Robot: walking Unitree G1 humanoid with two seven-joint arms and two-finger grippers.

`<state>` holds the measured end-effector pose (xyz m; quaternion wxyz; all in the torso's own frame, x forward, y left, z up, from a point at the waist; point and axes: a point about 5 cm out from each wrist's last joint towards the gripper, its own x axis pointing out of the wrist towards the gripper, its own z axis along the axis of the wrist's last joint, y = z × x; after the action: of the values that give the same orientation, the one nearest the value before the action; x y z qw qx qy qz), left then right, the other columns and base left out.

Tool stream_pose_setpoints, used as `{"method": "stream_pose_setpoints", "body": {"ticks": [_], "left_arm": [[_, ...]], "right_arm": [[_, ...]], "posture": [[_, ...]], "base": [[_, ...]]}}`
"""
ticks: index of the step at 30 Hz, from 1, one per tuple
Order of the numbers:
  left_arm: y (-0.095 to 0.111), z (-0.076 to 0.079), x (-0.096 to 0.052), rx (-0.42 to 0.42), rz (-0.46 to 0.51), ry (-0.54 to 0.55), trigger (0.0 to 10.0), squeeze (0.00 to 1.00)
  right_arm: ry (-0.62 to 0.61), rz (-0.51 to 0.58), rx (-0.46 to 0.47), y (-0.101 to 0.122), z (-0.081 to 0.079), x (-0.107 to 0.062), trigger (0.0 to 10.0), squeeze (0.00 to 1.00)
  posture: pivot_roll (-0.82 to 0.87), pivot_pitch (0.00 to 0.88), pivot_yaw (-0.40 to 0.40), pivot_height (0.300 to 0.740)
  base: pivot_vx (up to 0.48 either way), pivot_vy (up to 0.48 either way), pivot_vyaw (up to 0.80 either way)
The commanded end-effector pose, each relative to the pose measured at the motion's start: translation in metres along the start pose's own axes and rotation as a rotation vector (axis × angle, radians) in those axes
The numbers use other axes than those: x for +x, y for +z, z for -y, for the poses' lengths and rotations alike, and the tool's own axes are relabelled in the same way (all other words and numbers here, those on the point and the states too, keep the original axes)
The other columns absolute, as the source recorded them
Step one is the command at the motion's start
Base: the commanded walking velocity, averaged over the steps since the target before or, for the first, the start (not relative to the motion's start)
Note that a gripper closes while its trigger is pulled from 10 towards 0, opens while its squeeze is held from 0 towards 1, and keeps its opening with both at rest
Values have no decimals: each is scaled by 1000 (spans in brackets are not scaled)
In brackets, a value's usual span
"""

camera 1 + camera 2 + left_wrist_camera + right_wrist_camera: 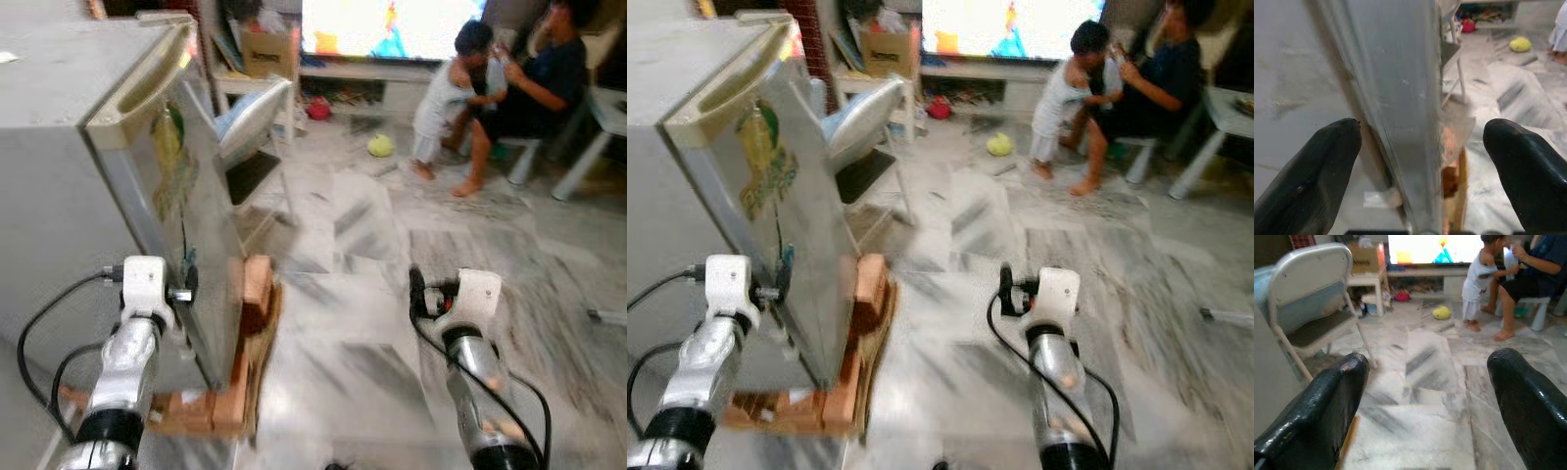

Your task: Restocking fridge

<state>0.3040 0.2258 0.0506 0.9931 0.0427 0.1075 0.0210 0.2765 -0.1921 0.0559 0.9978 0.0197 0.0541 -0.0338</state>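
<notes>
A small grey fridge (59,147) stands at the left on bricks and boards (250,323). Its steel door (196,225) carries a green and yellow sticker. My left gripper (186,284) is at the door's lower free edge. It is open, and its two black fingers (1308,181) straddle the door edge (1400,98) with a gap on each side. My right gripper (416,289) hangs open over the marble floor to the right of the fridge, with nothing between its fingers (1327,406).
A folding metal chair (257,117) stands just behind the fridge door. One person sits and a small child stands at the back right before a lit TV (392,24). A yellow ball (380,145) and a cardboard box (266,54) lie farther back. Marble floor (372,294) spreads right.
</notes>
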Motion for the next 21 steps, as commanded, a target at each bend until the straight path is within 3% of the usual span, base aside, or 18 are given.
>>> {"method": "stream_pose_setpoints", "body": {"ticks": [1,8,18,21], "left_arm": [[8,0,6,15,21,-8,10000,0],[28,15,21,16,70,-76,10000,0],[40,37,31,35,85,-134,10000,0],[39,36,31,34,90,-135,10000,0]], "right_arm": [[-3,-16,6,-2,0,0,10000,0],[4,-65,-17,-12,-1,-5,10000,0],[-3,-111,-8,-19,2,-7,10000,0],[-2,-113,-10,-19,2,-8,10000,0]], "posture": [[8,0,-21,740],[5,0,-22,740],[-4,0,-21,740],[-6,0,-20,740]], "base": [[0,0,0],[0,0,0],[0,0,0],[0,0,0]]}}
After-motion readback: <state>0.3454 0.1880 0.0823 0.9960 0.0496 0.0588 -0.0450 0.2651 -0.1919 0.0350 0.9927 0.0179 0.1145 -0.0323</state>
